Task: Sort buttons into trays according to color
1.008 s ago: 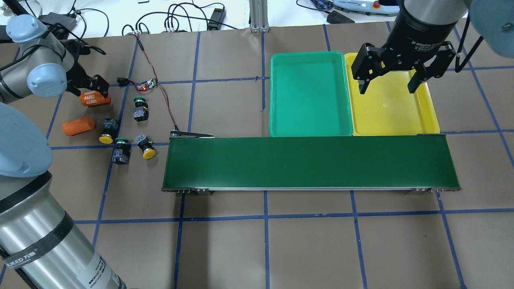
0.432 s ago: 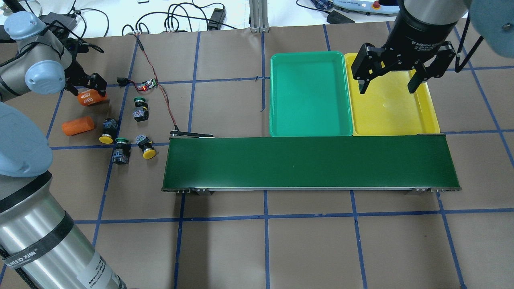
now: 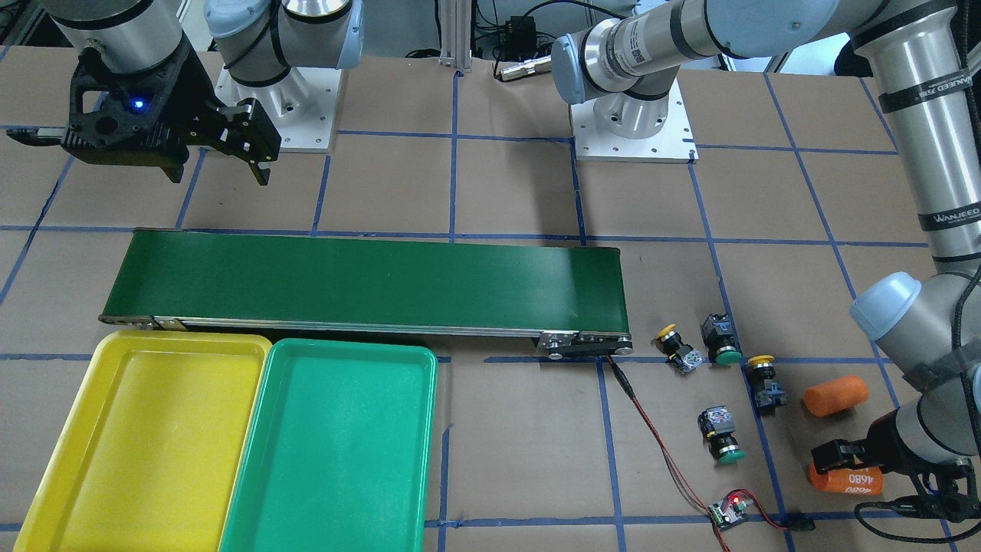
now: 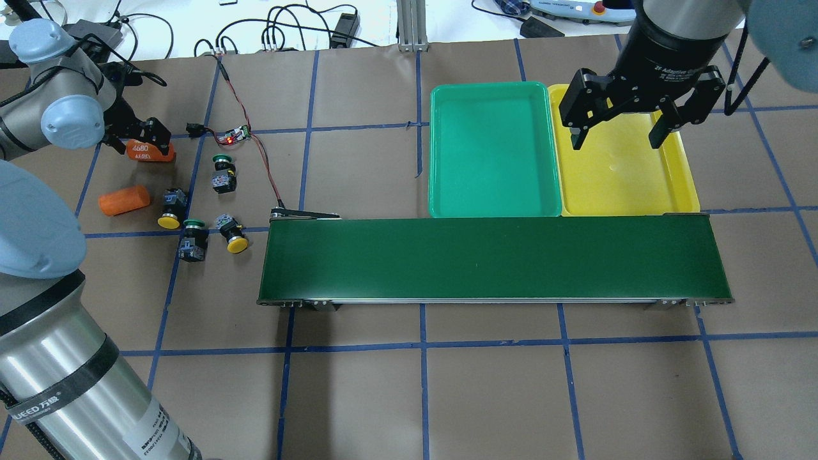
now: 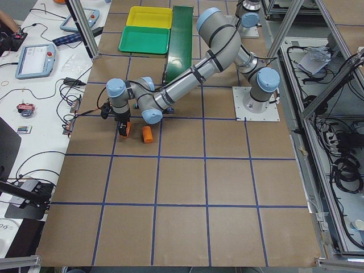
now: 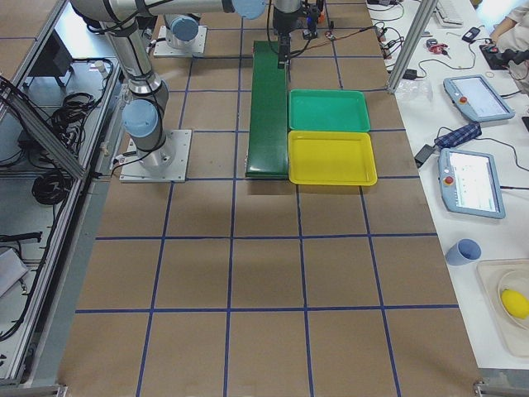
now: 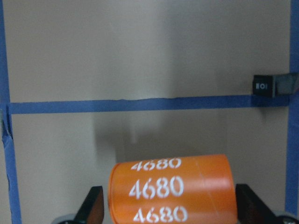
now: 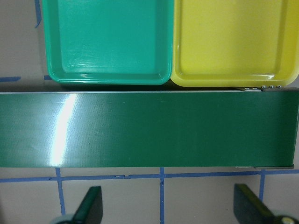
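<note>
orange 4680 cylinder [image 7: 172, 191] between tool [image 7: 170, 210] fingers

Orange cylinder [image 7: 171, 189] cut off below (lowest "4680" clipped), buttons [image 5: 135, 106] hidden behind arm

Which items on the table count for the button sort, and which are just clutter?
For the job:
yellow-capped buttons
green-capped buttons
green tray
yellow tray

Lying about:
orange 4680 cylinder between the left gripper fingers
loose orange cylinder
circuit board
conveyor belt
</note>
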You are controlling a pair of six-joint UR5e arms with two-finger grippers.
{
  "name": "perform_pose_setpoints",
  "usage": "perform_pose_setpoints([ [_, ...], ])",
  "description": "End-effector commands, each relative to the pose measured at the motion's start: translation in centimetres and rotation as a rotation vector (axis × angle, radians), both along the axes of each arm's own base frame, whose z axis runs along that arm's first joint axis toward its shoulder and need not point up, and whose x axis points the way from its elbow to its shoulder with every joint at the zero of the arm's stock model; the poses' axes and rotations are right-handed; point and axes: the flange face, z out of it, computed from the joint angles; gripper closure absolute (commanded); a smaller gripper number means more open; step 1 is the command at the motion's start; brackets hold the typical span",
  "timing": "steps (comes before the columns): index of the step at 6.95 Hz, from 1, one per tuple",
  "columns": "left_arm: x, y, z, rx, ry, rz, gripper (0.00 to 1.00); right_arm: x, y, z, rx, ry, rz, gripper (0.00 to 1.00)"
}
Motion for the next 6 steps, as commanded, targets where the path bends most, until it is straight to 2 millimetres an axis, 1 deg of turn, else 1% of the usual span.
perform_pose_setpoints([
  [1, 0.0, -0.1, -0.9, 0.007, 0.013, -0.007, 0.00, 0.0, 0.0, 0.0, 0.000, 0.000, 0.000, 0.00],
  [2, -0.1, -0.2, -0.8, 0.005, 0.010, -0.012, 0.71, 0.0, 0.0, 0.0, 0.000, 0.000, 0.000, 0.00],
  [3, 0.1, -0.5, -0.3, -0.002, 0.004, -0.010, 1.00, 0.0, 0.0, 0.0, 0.000, 0.000, 0.000, 0.00],
  [4, -0.1, -0.5, 0.3, -0.006, 0.002, -0.015, 1.00, 0.0, 0.0, 0.0, 0.000, 0.000, 0.000, 0.00],
  [5, -1.8, -0.4, 2.2, 0.001, 0.007, -0.032, 1.00, 0.0, 0.0, 0.0, 0.000, 0.000, 0.000, 0.00],
  [6, -4.0, 0.8, 5.0, 0.012, 0.058, -0.045, 1.00, 0.0, 0.0, 0.0, 0.000, 0.000, 0.000, 0.00],
])
